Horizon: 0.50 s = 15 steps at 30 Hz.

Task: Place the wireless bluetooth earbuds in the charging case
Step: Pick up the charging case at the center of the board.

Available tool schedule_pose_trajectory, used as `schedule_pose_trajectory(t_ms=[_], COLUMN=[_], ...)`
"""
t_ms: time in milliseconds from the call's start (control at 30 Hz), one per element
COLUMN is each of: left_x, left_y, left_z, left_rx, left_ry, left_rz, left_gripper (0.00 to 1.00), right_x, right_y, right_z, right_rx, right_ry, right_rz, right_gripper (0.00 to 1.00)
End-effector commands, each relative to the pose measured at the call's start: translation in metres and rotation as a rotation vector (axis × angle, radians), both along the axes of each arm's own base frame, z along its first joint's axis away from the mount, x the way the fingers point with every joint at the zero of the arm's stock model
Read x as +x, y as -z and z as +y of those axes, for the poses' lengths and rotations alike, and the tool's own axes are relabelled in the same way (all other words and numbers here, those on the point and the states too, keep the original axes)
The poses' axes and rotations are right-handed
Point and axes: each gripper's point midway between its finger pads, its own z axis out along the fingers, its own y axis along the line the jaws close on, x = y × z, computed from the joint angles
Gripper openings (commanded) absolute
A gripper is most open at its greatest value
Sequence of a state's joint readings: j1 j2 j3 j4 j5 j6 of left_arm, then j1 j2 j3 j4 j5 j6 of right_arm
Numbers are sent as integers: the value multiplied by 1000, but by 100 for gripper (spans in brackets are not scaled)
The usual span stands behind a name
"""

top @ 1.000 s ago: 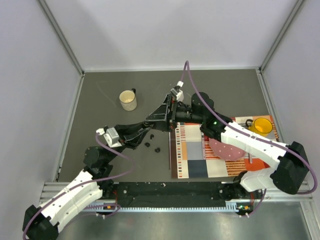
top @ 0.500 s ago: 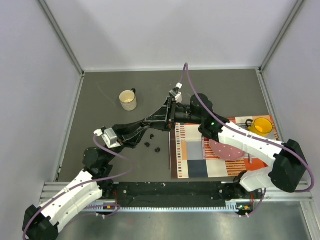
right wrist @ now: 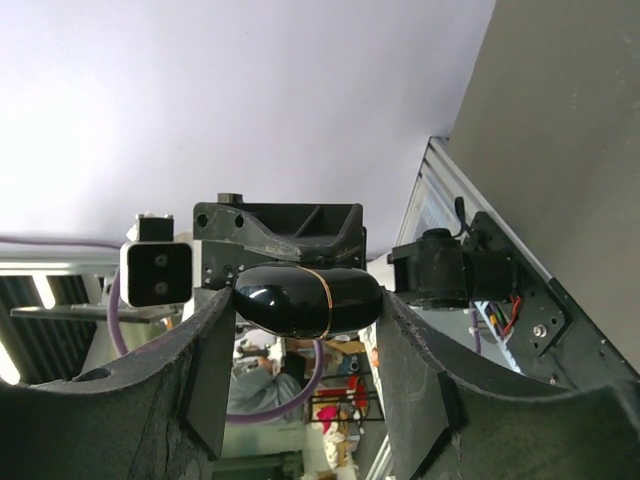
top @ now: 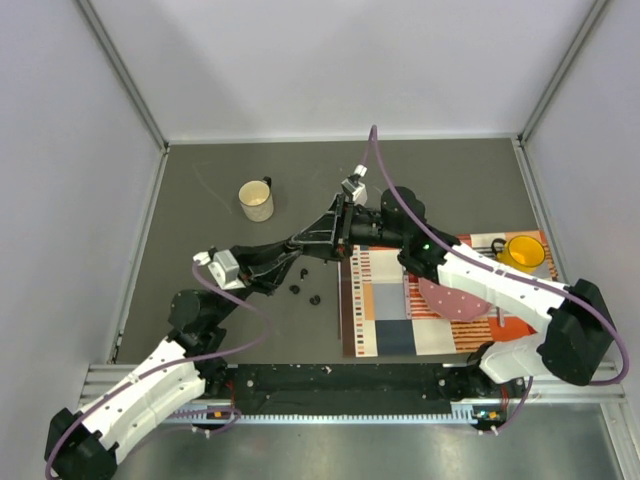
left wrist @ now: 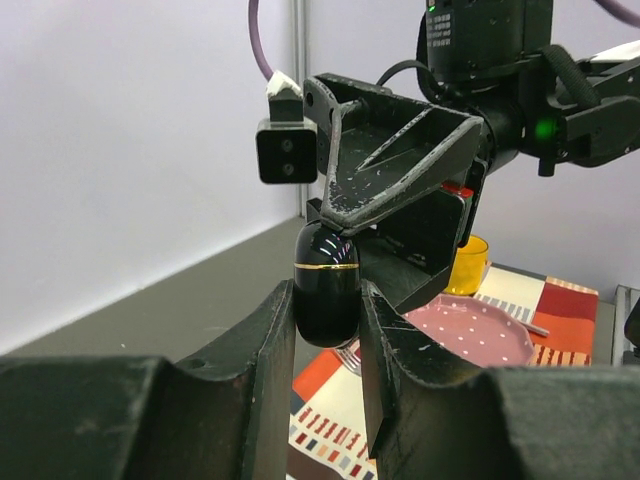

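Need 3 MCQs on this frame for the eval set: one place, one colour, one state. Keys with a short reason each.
1. Where does the yellow cup stand?
A) on the patterned mat
B) beside the cream mug
C) on the pink plate

2. What colour is the thin band around the glossy black oval case?
A) silver
B) gold
C) red

3. How is the case held?
A) it lies on the grey table
B) by the left fingers only
C) by the left fingers and the right fingers at once

Key:
1 A, the cup sits at the mat's far right corner.
2 B, a gold line rings the case in both wrist views.
3 C, each wrist view shows the case between its own fingers.
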State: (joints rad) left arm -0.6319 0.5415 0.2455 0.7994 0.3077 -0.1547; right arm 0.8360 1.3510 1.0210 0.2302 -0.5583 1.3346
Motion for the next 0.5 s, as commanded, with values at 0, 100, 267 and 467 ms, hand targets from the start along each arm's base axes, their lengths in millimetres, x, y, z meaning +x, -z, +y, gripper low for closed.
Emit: schedule_pose_trajectory(t_ms=[0, 100, 267, 467], left_x=[4, 6, 9, 8], left_y=[2, 3, 7, 9], left_z=[-9, -11, -14, -18], left_rx=[16, 19, 46, 66], left_ry=[34, 36, 40, 62], left_rz=[80, 101, 130, 141], left_gripper=[25, 31, 40, 40], right_x=[-7, -7, -3, -2], right_y=[-32, -29, -27, -24], right_z=[-3, -4, -7, -8], right_rx=[46, 16, -36, -69], right_ry=[-16, -12, 6, 13], right_rz=[-123, -134, -176, -193], right_gripper=[9, 6, 4, 3])
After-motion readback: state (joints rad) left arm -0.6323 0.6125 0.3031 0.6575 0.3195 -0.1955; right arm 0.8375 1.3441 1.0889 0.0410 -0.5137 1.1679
